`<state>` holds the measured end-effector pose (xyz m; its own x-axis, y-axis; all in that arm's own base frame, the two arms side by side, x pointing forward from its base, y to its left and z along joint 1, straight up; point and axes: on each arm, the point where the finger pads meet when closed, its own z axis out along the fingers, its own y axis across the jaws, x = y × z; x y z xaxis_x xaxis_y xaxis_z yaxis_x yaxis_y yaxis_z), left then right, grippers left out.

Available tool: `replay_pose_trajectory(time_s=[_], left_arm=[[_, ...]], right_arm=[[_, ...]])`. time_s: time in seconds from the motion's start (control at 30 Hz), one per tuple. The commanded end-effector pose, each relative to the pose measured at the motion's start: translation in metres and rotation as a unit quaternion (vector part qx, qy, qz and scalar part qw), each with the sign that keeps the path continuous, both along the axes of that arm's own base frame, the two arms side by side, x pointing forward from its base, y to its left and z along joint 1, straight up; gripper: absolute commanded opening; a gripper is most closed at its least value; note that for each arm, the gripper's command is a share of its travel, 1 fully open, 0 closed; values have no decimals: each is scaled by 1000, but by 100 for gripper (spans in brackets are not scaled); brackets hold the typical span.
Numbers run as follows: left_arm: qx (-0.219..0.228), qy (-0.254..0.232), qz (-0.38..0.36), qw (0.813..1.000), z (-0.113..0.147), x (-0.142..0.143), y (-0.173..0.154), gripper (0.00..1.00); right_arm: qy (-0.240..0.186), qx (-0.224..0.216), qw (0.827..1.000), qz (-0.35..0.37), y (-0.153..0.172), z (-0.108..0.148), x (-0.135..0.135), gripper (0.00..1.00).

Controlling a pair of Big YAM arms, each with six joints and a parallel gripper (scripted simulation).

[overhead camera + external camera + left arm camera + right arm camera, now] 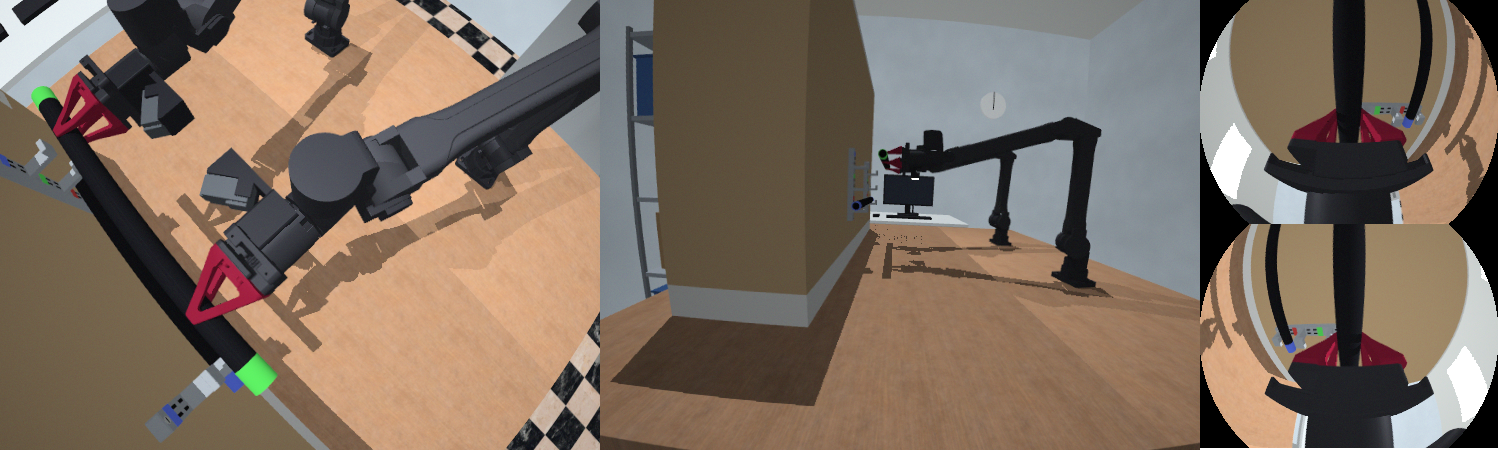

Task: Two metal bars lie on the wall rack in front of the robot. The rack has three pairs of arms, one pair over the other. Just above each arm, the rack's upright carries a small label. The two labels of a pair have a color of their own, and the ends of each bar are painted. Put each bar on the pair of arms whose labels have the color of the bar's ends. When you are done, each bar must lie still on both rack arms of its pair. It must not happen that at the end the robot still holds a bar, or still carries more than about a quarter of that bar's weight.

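The green-ended bar [142, 227] [883, 154] [1349, 60] [1349, 284] is held off the rack [160, 425] [851, 187], in front of its upper part, near the height of the top pair. My left gripper [199, 307] [1348, 112] is shut on it near one end; my right gripper [67, 132] [1349, 336] is shut on it near the other. The blue-ended bar [862, 203] [1426, 50] [1272, 274] lies on the lowest pair of arms. The labels run blue [172, 415] on top, green [1377, 110] [1320, 331] in the middle and red [1402, 109] [1294, 331] at the bottom.
The tan wall [75, 300] [832, 200] stands right behind the rack. The wooden table top [425, 300] [950, 350] is well below the held bar. Both arm bases stand on the side of the table away from the wall. A monitor [908, 190] stands far behind.
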<state>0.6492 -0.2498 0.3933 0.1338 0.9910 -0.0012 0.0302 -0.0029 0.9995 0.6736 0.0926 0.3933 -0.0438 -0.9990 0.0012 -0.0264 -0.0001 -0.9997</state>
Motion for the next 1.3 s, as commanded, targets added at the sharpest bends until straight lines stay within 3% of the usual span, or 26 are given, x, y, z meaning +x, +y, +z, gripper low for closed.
replay_pose_trajectory(time_s=[0.0,1.27], left_arm=[[-19,-36,7,999,38,-10,9,0],[-19,-36,7,999,37,-63,16,0]], right_arm=[[-37,13,999,-7,-5,36,-14,0],[-37,13,999,-7,-3,35,-68,0]])
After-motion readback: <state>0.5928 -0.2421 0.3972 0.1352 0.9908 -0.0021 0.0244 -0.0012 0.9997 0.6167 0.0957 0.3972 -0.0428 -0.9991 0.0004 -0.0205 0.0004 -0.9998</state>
